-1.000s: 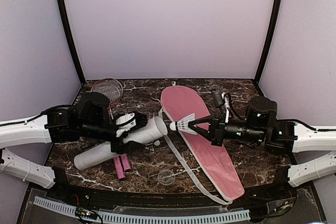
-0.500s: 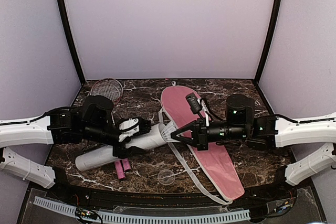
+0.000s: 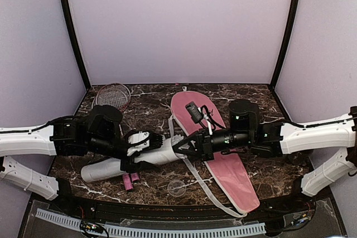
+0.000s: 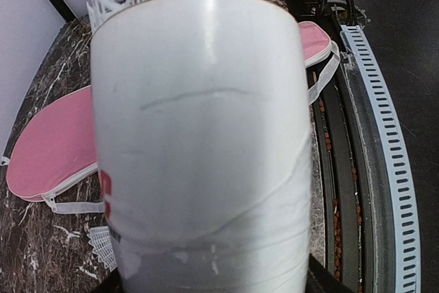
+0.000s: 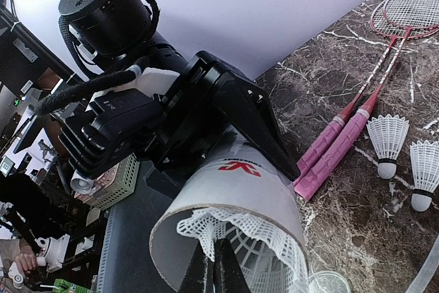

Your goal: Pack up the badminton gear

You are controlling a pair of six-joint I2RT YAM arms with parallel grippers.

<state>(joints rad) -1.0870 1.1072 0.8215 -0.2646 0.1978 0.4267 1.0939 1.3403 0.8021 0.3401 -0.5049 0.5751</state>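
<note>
My left gripper point(image 3: 139, 150) is shut on the long white tube point(image 3: 159, 153), holding it tilted with its open mouth facing right. The tube point(image 4: 199, 135) fills the left wrist view and hides the fingers there. My right gripper point(image 5: 217, 257) is shut on the rim of a white shuttlecock point(image 5: 264, 248), which sits just inside the tube's mouth point(image 5: 226, 197). Two more shuttlecocks point(image 5: 387, 138) point(image 5: 425, 169) lie on the table. Two red-framed rackets point(image 5: 405, 8) with pink handles point(image 5: 336, 142) lie behind the tube. The pink bag point(image 3: 223, 165) lies under the right arm.
A small clear cap point(image 3: 177, 188) lies on the dark marble table point(image 3: 150, 101) near the front edge. The bag's white strap point(image 3: 198, 179) trails toward the front. A slotted white cable duct point(image 3: 167, 231) runs along the near edge. Lilac walls close in three sides.
My right arm has carried the shuttlecock left, from over the bag into the tube's mouth. My left arm has shifted the tube slightly right and lower.
</note>
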